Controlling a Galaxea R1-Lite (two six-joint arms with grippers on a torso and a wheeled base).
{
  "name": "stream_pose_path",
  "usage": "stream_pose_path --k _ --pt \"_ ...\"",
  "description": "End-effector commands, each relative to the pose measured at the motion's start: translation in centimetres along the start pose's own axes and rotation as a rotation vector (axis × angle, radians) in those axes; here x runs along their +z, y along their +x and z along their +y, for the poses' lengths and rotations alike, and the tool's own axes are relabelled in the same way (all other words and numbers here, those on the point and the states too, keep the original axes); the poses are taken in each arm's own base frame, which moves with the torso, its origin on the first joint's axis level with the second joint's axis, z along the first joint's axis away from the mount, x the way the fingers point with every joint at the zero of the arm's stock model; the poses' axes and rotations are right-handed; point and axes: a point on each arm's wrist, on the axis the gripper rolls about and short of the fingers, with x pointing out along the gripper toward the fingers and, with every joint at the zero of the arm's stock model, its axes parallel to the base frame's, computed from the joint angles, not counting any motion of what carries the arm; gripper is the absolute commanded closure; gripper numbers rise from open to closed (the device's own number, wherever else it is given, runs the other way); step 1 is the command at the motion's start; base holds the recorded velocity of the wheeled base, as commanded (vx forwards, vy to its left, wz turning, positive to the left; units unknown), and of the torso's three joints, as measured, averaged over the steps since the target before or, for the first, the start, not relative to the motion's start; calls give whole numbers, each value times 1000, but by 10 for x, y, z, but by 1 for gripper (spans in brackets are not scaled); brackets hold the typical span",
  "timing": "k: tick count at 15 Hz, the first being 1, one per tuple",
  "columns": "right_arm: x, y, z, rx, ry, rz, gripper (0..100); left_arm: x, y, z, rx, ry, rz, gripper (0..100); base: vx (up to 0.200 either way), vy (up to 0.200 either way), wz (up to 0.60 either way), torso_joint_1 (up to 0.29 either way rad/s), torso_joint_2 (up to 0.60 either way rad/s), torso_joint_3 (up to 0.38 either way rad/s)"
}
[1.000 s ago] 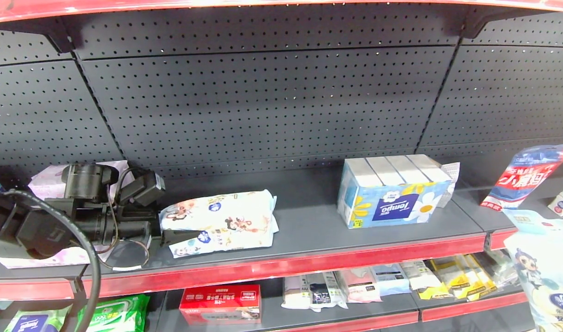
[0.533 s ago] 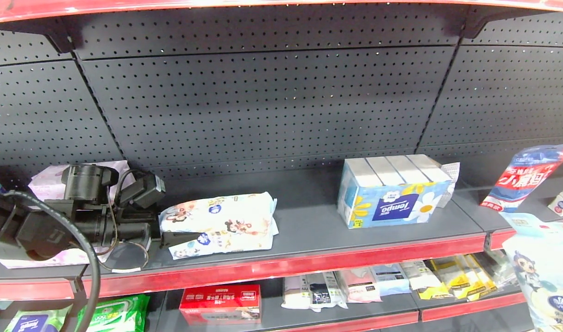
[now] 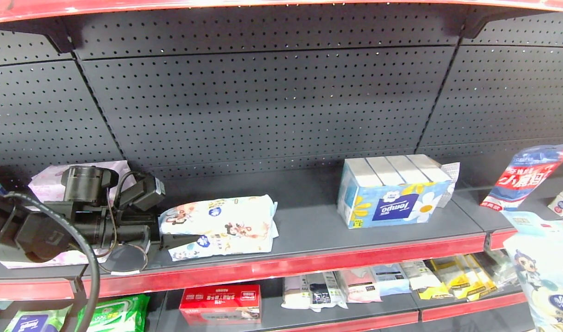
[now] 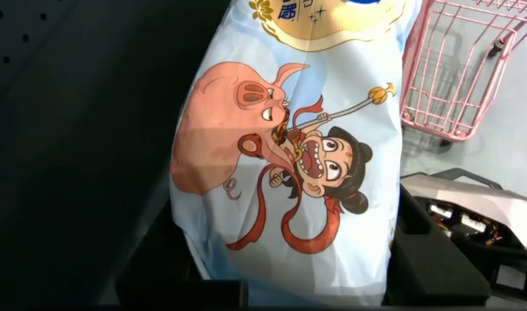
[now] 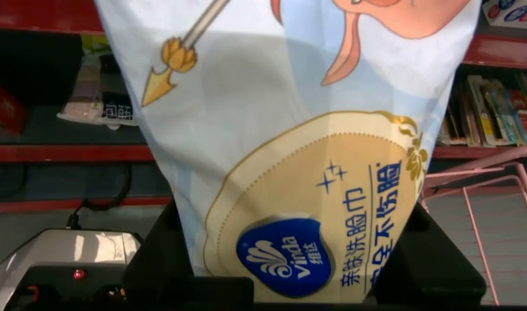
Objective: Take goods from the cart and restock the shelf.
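Head view: left gripper (image 3: 170, 233) clamps the cartoon tissue pack (image 3: 226, 223), flat on the shelf (image 3: 309, 226) near its front edge. Nudge it deeper before letting go, I'd say. Right gripper (image 5: 298, 272) grips a second pack (image 5: 289, 130), low at right.

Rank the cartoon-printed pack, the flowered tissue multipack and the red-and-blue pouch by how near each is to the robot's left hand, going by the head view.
1. Cartoon-printed pack: gripped in the left hand, at the left of the shelf.
2. Flowered tissue multipack: mid-shelf, farther right.
3. Red-and-blue pouch: far right, on the next shelf section.
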Motion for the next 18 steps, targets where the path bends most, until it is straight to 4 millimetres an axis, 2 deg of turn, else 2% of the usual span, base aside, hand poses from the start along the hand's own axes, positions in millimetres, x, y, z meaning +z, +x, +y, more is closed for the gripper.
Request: stream_pose_path --k 1,18 --pt "-1 0 0 1 -1 3 100 -2 0 -1 -3 -7 3 100 0 0 0 0 0 0" --pt "-1 0 0 -1 0 0 100 -4 -1 -3 4 24 16 100 0 0 0 0 0 0"
